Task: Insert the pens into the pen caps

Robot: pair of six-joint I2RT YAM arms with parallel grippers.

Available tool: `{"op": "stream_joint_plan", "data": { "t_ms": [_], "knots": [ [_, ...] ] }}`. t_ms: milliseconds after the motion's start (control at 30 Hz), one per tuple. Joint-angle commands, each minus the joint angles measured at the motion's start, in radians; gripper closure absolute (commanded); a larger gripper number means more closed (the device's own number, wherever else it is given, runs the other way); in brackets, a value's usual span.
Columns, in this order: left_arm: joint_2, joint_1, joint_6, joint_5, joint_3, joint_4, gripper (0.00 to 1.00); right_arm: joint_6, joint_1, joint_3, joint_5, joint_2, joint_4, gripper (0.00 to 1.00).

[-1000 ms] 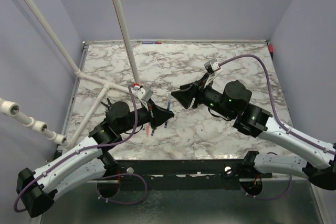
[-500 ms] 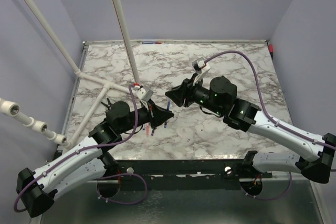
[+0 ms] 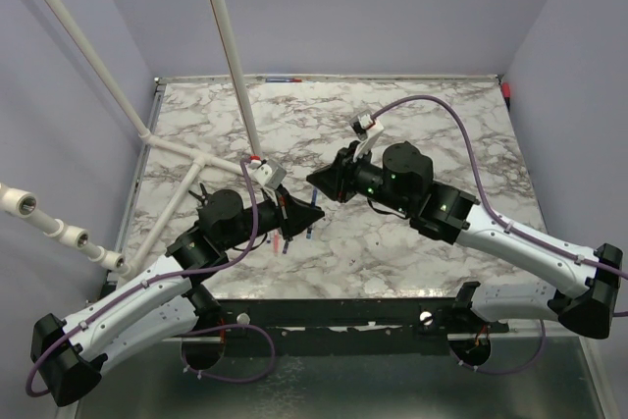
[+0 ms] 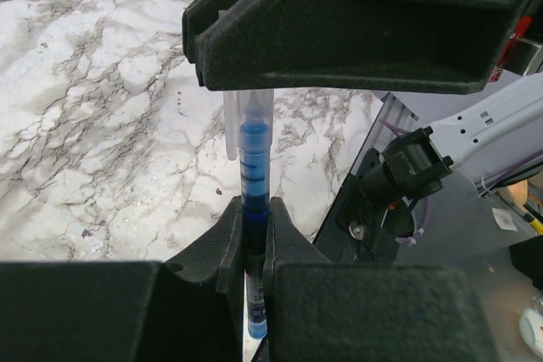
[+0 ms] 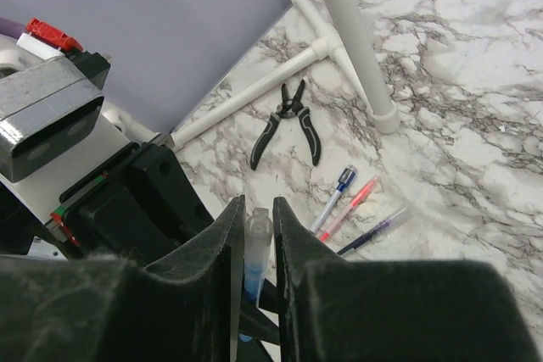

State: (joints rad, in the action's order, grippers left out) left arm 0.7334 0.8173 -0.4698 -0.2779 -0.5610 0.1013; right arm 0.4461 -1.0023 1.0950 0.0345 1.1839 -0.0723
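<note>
My left gripper is shut on a blue pen, which points up out of its jaws. A clear pen cap with a blue inner tip sits on the pen's end. My right gripper comes in from the right, and its jaws lie against both sides of that cap. On the marble behind lie a pen with a blue cap, a red pen and a dark pen.
Black pliers lie near a white pipe frame that rises from the table's left half. My two arms meet nose to nose at the centre front. The table's metal edge runs well on the near side of the left gripper.
My right arm has swung left until its gripper meets the left one, and its jaws have narrowed round the pen cap. The left arm has held still with the blue pen.
</note>
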Motion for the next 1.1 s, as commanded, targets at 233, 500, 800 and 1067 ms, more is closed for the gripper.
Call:
{"op": "stream_joint_plan", "data": {
  "t_ms": [233,500,800,1067],
  "knots": [
    [-0.01,-0.003,0.017,0.041,-0.032,-0.018,1.0,0.026,-0.006,-0.019,-0.082,0.008,0.007,1.0],
    [-0.021,-0.003,0.041,0.028,-0.056,-0.027,1.0,0.06,-0.007,-0.111,-0.17,-0.065,0.056,1.0],
    [-0.026,-0.003,0.063,-0.034,-0.116,0.01,1.0,0.107,-0.007,-0.216,-0.27,-0.145,0.128,1.0],
    [0.04,-0.003,0.089,-0.109,-0.19,0.011,1.0,0.127,-0.015,-0.271,-0.299,-0.182,0.146,1.0]
  ]
}}
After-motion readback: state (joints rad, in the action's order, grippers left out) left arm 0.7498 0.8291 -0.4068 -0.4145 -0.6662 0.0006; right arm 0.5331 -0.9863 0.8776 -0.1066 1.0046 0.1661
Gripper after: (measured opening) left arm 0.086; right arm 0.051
